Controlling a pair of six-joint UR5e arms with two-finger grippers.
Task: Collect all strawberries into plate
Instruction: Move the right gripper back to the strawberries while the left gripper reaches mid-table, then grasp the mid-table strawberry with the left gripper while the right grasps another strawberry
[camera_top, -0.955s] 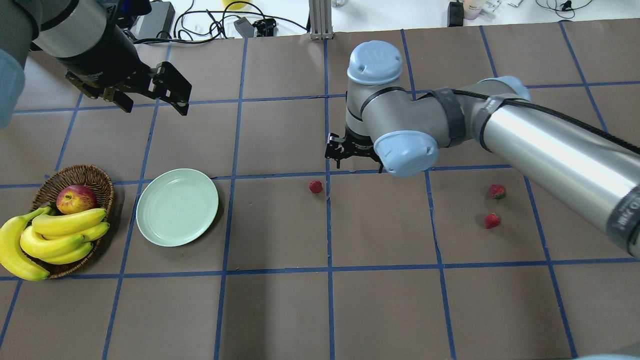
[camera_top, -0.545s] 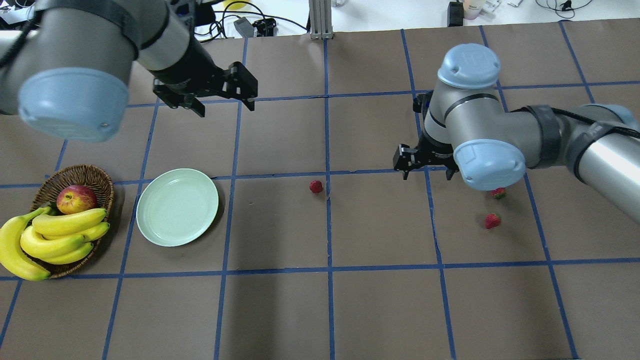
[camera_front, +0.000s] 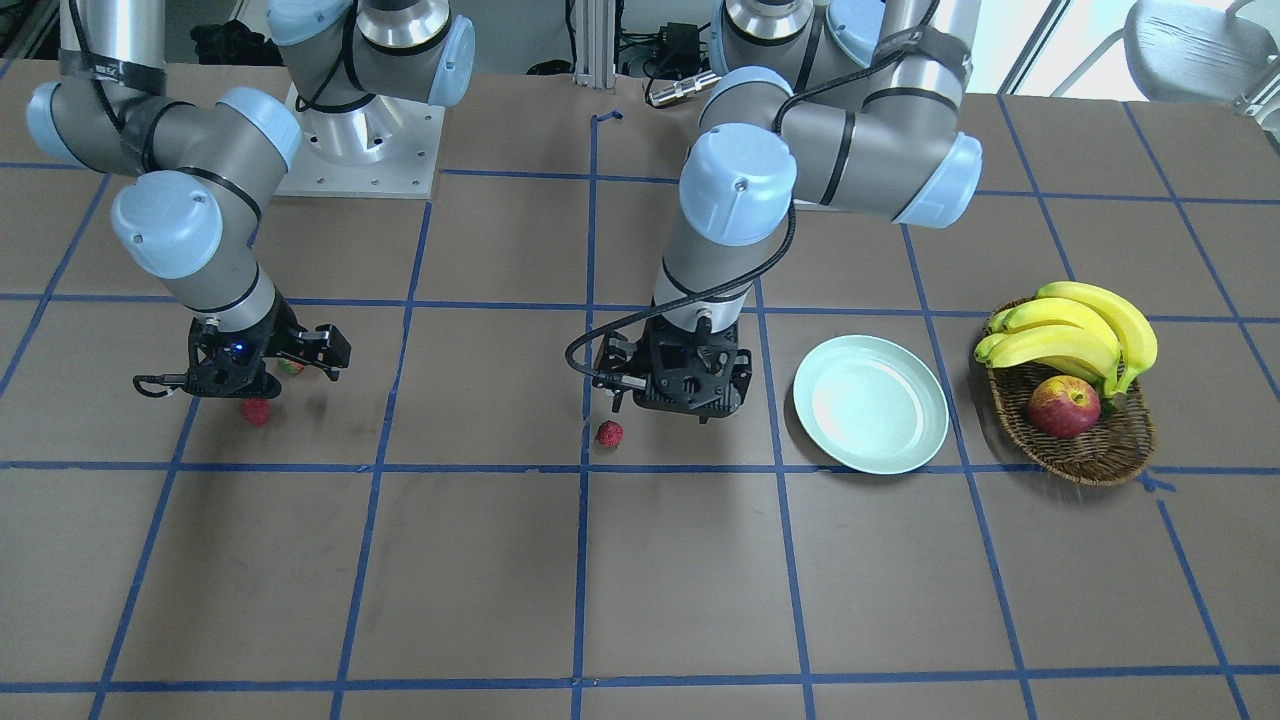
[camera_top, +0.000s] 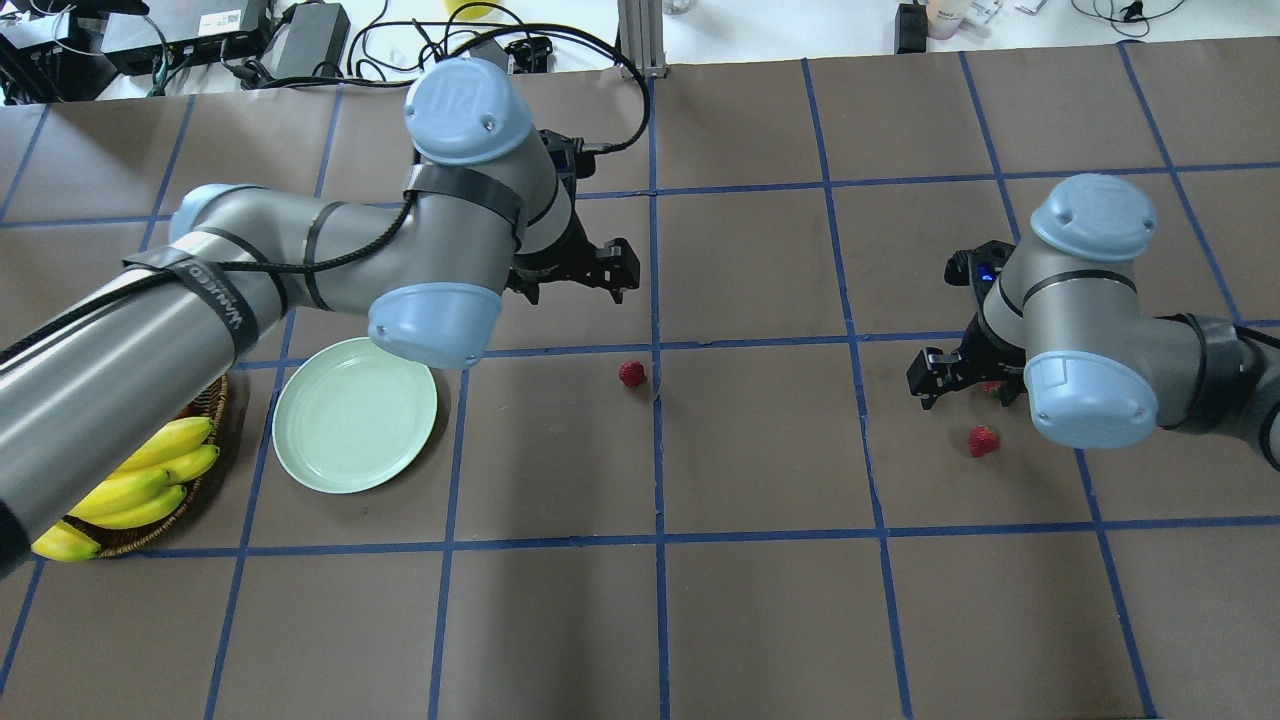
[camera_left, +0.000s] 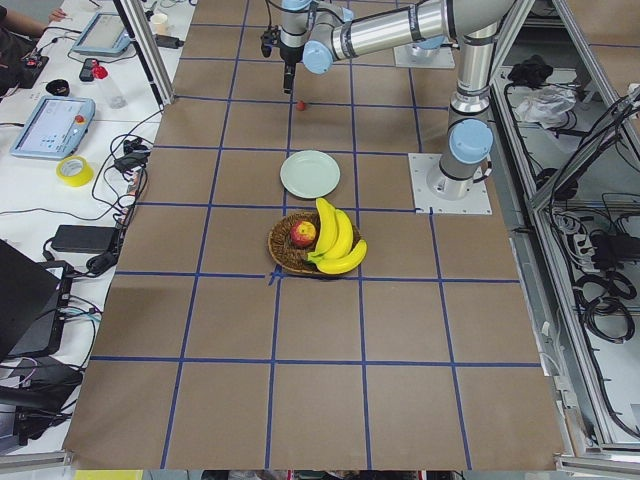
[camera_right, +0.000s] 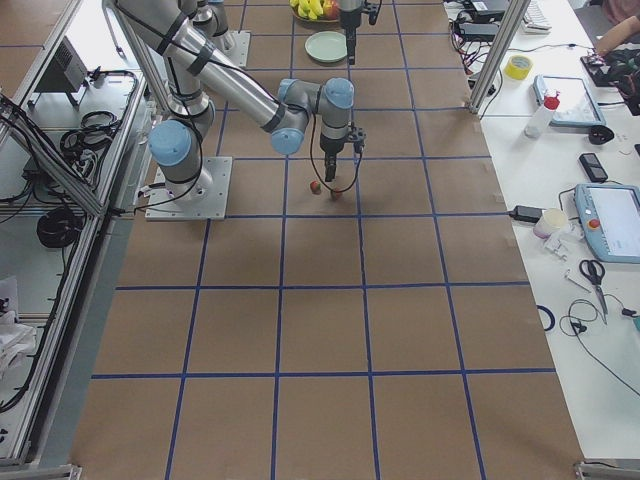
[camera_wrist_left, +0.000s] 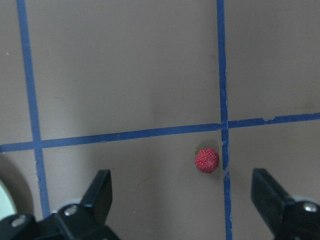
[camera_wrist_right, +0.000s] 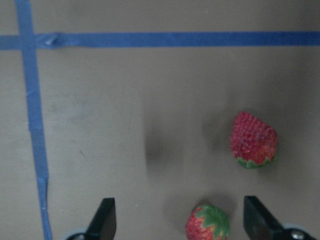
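Three strawberries lie on the brown table. One (camera_top: 631, 374) is near the middle, also in the front view (camera_front: 609, 433) and the left wrist view (camera_wrist_left: 206, 160). Two lie on the right: one in the open (camera_top: 983, 441) and one (camera_top: 993, 388) partly hidden under my right gripper (camera_top: 960, 385). Both show in the right wrist view (camera_wrist_right: 253, 139) (camera_wrist_right: 208, 223). The right gripper (camera_wrist_right: 178, 210) is open and empty above them. My left gripper (camera_top: 578, 290) is open and empty, hovering just behind the middle berry (camera_wrist_left: 180, 180). The pale mint plate (camera_top: 355, 414) sits to the left, with nothing on it.
A wicker basket (camera_front: 1090, 440) with bananas (camera_front: 1070, 330) and an apple (camera_front: 1063, 407) stands beyond the plate (camera_front: 870, 403) at the table's left end. In the overhead view my left arm covers most of it. Cables and boxes lie past the far edge.
My left arm has swung from the far left to above the middle strawberry. My right arm has moved right, from the table's middle to above the two right-hand strawberries. No strawberry has moved.
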